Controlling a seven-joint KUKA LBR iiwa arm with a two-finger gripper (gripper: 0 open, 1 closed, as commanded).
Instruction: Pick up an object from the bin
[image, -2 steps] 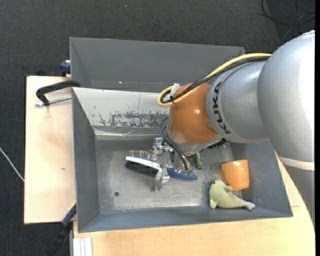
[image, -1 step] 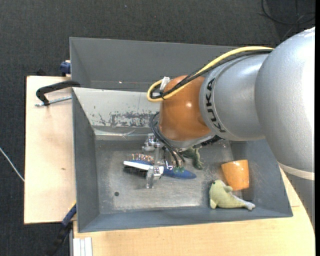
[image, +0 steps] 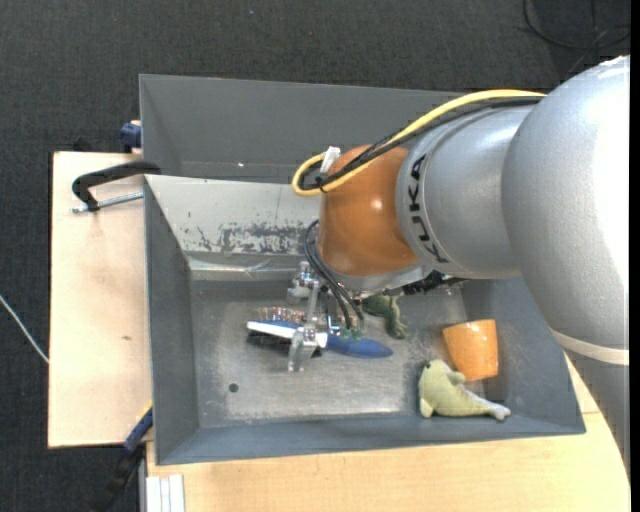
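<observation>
The gripper (image: 302, 322) hung low near the middle of the bin (image: 170, 300), fingers spread, one on either side of a dark brush (image: 270, 331). The brush lay flat on the floor, its long axis across the view and its free end pointing left. A good grasp, I judged, meant closing squarely across that axis, clear of the blue piece (image: 362, 348) just beside it.

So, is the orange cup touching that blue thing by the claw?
Apart. The camera view shows bare grey bin floor between the orange cup and the blue thing.
</observation>
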